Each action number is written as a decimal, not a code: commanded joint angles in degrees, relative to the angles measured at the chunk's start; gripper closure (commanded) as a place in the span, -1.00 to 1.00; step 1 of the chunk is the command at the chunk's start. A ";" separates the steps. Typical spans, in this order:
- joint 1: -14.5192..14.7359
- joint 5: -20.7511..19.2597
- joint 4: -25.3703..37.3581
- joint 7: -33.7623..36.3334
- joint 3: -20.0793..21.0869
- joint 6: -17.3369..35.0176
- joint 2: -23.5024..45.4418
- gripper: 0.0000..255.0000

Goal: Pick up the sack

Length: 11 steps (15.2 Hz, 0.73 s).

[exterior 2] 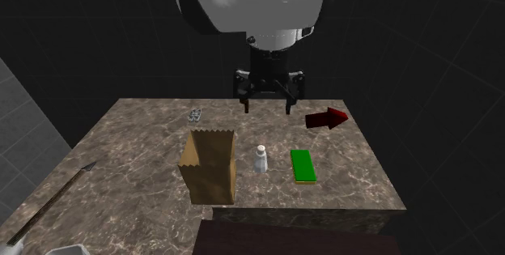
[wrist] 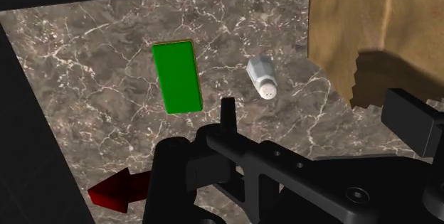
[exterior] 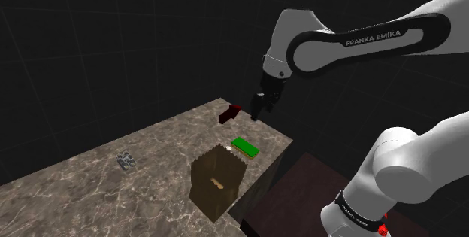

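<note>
On the table point(exterior 2: 137, 144), read as a clock face from the second exterior view with twelve at the far edge, the sack point(exterior 2: 209, 168) stood upright at about seven o'clock, close to the near edge. It was a brown paper thing, taller than wide, with its mouth open and a zigzag top edge point(exterior 2: 212, 135). A white shaker point(exterior 2: 260, 161) stood just beside it toward five o'clock, apart from it, a flat green block point(exterior 2: 303, 167) lay at four, and a dark red piece point(exterior 2: 326, 118) sat off at two. The claw point(exterior 2: 268, 104) hung above the table around twelve to one o'clock, well apart from the sack, its two fingers spread with nothing between them. From where I stood the sack looked light and thin-walled, the sort that would crumple or buckle if squeezed across its body. Whether anything lay inside I could not tell, for the inside was in shadow. I judged the best hold to be on one wall at the top edge, one finger inside the mouth and one outside, pinching the paper flat. Paper is dry enough not to slip much, but a tall bag so near the edge could tip if nudged sideways on the way in, and the shaker left little room on that flank.
</note>
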 commanded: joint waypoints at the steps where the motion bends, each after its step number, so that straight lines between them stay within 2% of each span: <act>1: 0.58 0.91 -0.04 1.24 1.17 4.23 4.43 -1.00; 11: 3.19 3.13 3.40 7.01 6.14 20.31 25.20 -1.00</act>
